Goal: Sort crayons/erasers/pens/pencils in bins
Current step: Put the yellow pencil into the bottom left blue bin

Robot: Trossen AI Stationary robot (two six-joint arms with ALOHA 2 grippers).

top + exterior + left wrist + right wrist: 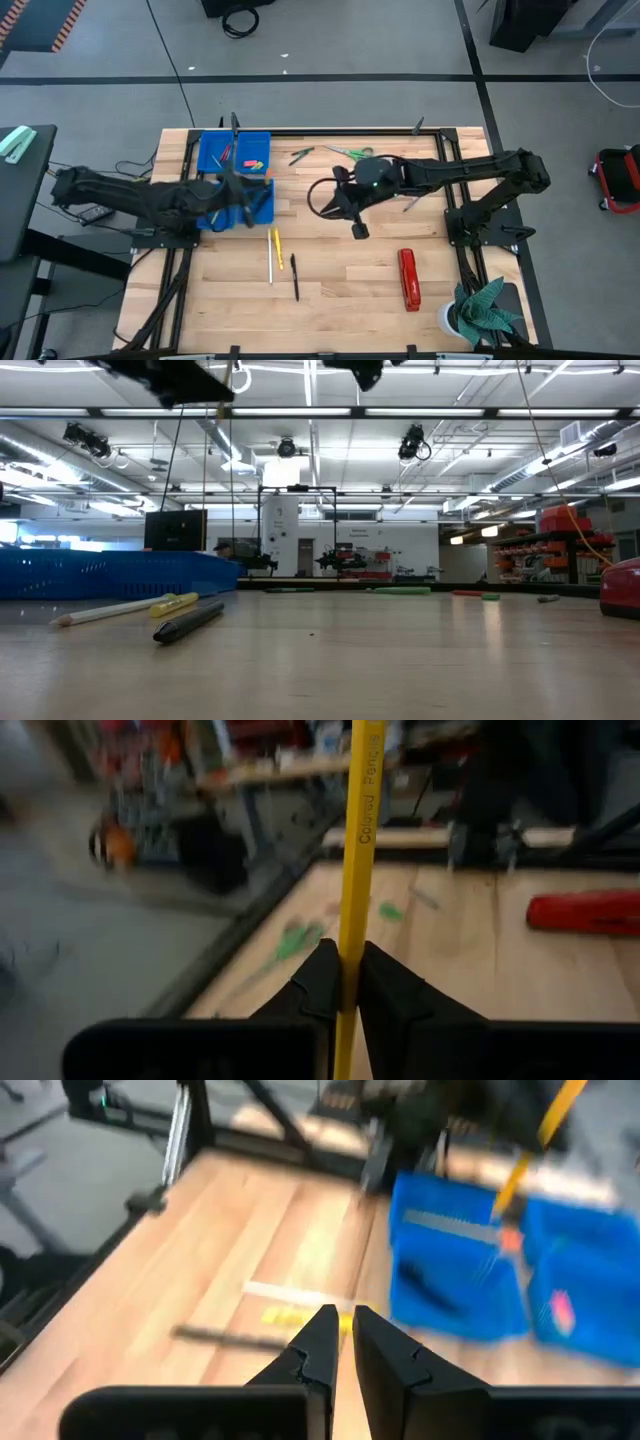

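A: From above, where are the arms?
B: The left gripper (243, 195) hangs over the bins (235, 152) at the table's (340, 290) far-left corner; the right gripper (357, 230) hovers mid-table, nothing in it.
A: And the wrists?
B: The left fingers (320, 982) clamp a yellow pencil (355, 850). The right fingers (322, 1335) sit nearly together, empty. Loose pencils (273, 255) and a pen (295, 277) lie just in front of the bins.

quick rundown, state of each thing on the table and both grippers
left gripper: shut on yellow pencil, over the bins
right gripper: shut, empty, above mid-table
bins: some small pieces inside
white pencil, short yellow stick, pen: loose on table
stapler: lying flat
scissors: lying at the far edge
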